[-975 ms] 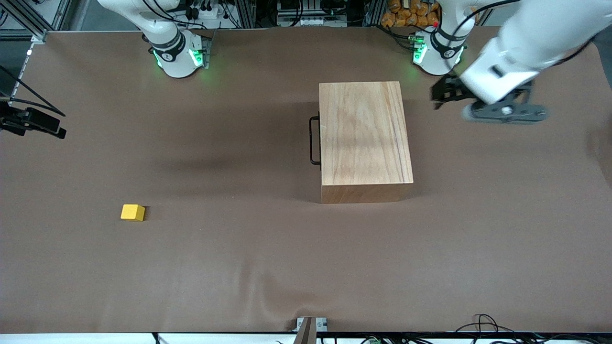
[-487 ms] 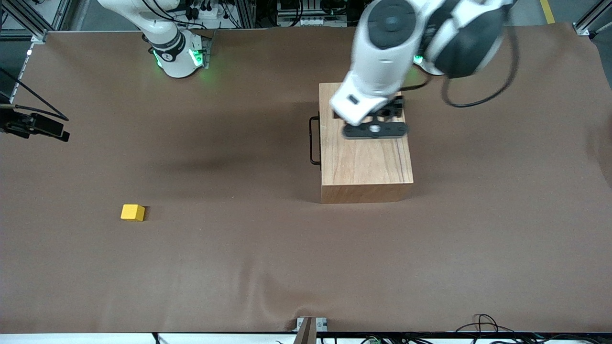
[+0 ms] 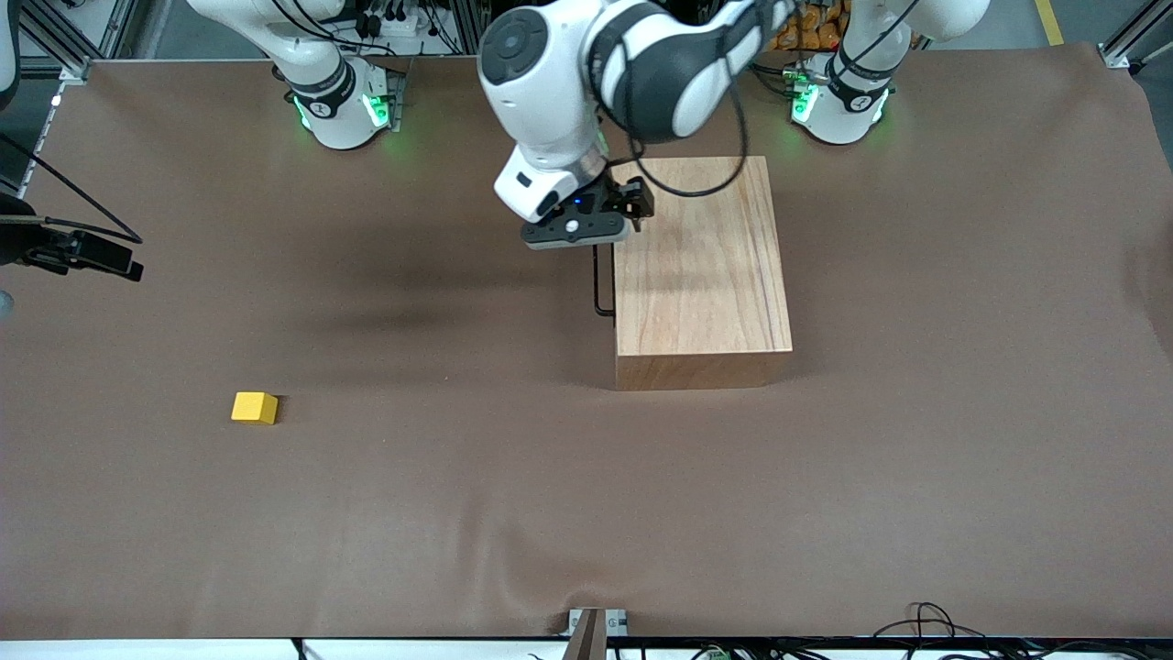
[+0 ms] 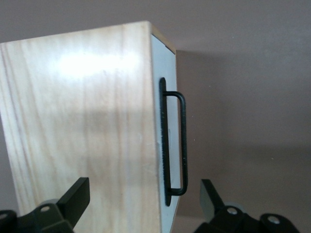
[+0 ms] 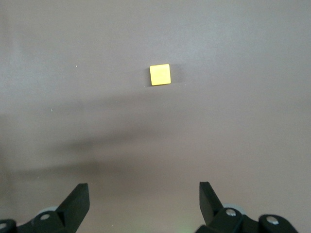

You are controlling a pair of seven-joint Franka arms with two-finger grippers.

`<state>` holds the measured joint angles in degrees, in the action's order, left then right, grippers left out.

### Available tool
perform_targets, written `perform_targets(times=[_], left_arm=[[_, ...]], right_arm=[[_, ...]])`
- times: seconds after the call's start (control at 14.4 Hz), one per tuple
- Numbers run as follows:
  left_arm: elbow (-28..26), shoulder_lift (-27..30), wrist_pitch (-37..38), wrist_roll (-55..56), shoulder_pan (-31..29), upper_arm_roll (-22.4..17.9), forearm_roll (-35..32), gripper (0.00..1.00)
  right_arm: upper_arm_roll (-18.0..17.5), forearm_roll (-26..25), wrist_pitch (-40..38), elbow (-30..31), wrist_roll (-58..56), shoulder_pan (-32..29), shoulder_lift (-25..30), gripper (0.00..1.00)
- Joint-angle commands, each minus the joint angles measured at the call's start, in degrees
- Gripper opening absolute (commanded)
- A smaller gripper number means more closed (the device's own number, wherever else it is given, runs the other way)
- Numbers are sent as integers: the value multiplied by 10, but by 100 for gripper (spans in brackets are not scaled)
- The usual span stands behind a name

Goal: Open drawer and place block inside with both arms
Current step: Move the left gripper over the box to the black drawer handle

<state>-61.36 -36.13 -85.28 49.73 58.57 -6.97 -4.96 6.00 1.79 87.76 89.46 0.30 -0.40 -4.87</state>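
- The right gripper [image 5: 141,201] hangs over bare brown table [image 3: 412,513] toward the right arm's end, its jaws spread wide and empty; the right arm [image 3: 312,64] rises from its green-lit base at the top of the front view.
- The yellow block [image 3: 255,407] sits alone on the table toward the right arm's end, well apart from the wooden box and nearer to the front camera than the box's handle; the right wrist view shows it [image 5: 160,74] lying flat, untouched.
- The left arm [image 3: 586,82] reaches across from its base [image 3: 838,101] and holds the left gripper [image 3: 579,231] over the handle end of the box, jaws wide apart with nothing between them.
- The black wire handle [image 3: 600,284] stands on the white front [image 4: 167,126] of the drawer, which faces the right arm's end of the table; in the left wrist view the handle [image 4: 176,143] lies between the two open fingers [image 4: 75,199] and is not touched.
- The drawer is shut, its front flush with the wooden box [image 3: 701,275], which stands on the table close to the left arm's base.
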Motion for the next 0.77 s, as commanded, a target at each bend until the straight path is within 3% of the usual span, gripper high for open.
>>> perform_targets(times=[0.0, 0.28, 0.7], left_arm=[[40, -43, -11, 8, 26, -24, -11, 100], [40, -91, -41, 33, 88, -69, -15, 100], [39, -131, -64, 41, 107, -90, -17, 100]], right_arm=[[-7, -3, 15, 11, -4, -11, 5, 100], [-8, -3, 30, 20, -5, -11, 5, 100], [-7, -3, 31, 27, -5, -11, 5, 100]])
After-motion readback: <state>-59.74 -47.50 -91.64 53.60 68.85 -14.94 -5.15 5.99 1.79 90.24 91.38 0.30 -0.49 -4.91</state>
